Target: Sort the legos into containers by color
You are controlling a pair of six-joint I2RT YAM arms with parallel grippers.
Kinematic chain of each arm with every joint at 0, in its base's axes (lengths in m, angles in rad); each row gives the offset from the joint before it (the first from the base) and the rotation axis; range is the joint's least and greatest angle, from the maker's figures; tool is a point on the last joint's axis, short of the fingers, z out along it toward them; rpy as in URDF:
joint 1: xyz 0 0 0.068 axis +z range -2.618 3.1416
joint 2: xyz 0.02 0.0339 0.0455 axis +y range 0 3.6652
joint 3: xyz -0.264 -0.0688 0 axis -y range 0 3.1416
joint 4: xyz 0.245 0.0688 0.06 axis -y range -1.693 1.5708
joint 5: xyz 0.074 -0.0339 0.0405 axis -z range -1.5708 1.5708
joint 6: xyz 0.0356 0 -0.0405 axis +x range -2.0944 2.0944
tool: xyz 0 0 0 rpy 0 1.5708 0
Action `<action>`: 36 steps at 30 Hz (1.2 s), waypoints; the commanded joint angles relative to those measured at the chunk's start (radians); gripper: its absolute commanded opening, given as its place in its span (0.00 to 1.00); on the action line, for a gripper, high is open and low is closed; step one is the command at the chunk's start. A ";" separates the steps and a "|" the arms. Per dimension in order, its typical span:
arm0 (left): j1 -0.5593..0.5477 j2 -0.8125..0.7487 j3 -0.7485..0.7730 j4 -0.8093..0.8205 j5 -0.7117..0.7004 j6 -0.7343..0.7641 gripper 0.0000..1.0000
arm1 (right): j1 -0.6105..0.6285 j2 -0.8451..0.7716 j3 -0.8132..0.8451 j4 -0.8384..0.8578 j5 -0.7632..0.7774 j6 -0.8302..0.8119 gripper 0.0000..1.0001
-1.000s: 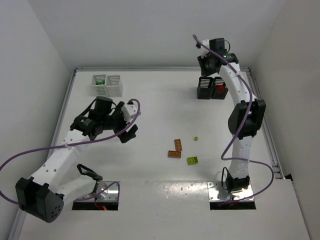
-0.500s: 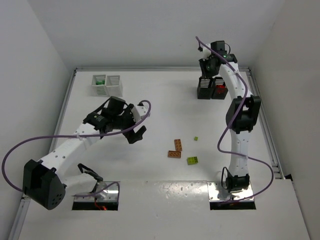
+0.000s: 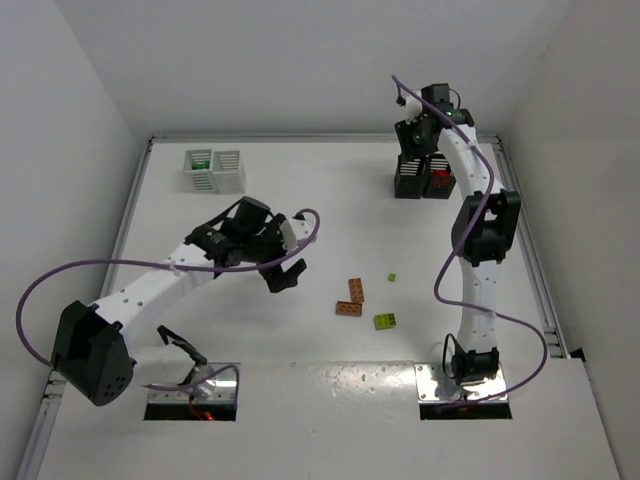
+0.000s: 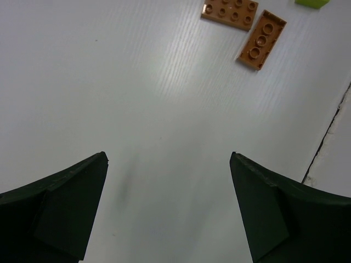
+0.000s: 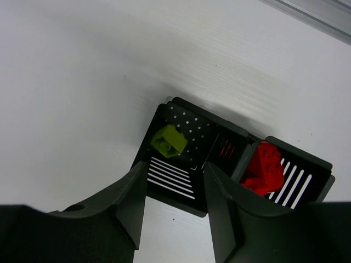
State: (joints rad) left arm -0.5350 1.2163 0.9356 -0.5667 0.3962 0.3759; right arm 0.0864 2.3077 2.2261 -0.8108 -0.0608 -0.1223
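My right gripper [image 3: 417, 137] [image 5: 174, 176] hovers open and empty over the black pair of containers [image 3: 421, 178] [image 5: 193, 110] at the back right. In the right wrist view the left black bin holds a lime green lego [image 5: 169, 141] and the right one holds red legos [image 5: 264, 166]. My left gripper [image 3: 287, 272] [image 4: 168, 157] is open and empty above bare table, left of the two orange-brown legos [image 3: 356, 290] [image 3: 348, 308] [image 4: 230, 12] [image 4: 261, 39]. A lime green lego [image 3: 385, 321] and a tiny lime one [image 3: 392, 277] lie near them.
The white pair of containers [image 3: 228, 171] stands at the back left, with dark green pieces [image 3: 200, 160] in its left bin. A raised rail [image 3: 530, 250] runs along the table's right edge. A panel seam [image 4: 329, 129] crosses the left wrist view at the right.
My left arm has swung right and forward toward the orange-brown legos. My right gripper has shifted slightly and settled over the black containers.
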 commanded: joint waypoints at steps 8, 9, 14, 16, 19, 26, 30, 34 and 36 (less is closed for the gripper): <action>-0.273 0.141 -0.014 0.050 -0.084 0.026 1.00 | -0.030 -0.336 -0.231 -0.008 -0.140 0.078 0.46; -0.308 0.156 -0.001 0.060 -0.097 0.038 1.00 | -0.039 -0.376 -0.281 0.008 -0.161 0.087 0.46; -0.387 0.247 0.049 0.070 -0.109 0.087 1.00 | -0.062 -0.533 -0.477 0.045 -0.212 0.121 0.46; -0.402 0.281 0.058 0.079 -0.109 0.098 1.00 | -0.071 -0.579 -0.505 0.055 -0.223 0.130 0.46; -0.413 0.325 0.068 0.125 -0.109 0.112 1.00 | -0.080 -0.614 -0.514 0.055 -0.252 0.139 0.46; -0.444 0.370 0.077 0.221 -0.040 0.133 0.97 | -0.112 -0.634 -0.514 0.036 -0.272 0.139 0.46; -0.454 0.413 0.086 0.300 -0.040 0.124 0.95 | -0.122 -0.634 -0.514 0.036 -0.294 0.139 0.46; -0.454 0.442 0.071 0.341 -0.022 0.124 0.93 | -0.131 -0.634 -0.514 0.036 -0.312 0.139 0.46; -0.454 0.442 0.048 0.379 -0.022 0.136 0.93 | -0.142 -0.634 -0.514 0.036 -0.324 0.139 0.46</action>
State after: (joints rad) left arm -0.9802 1.6634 0.9905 -0.2825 0.3363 0.4915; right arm -0.0429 1.7088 1.7096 -0.7944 -0.3443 0.0021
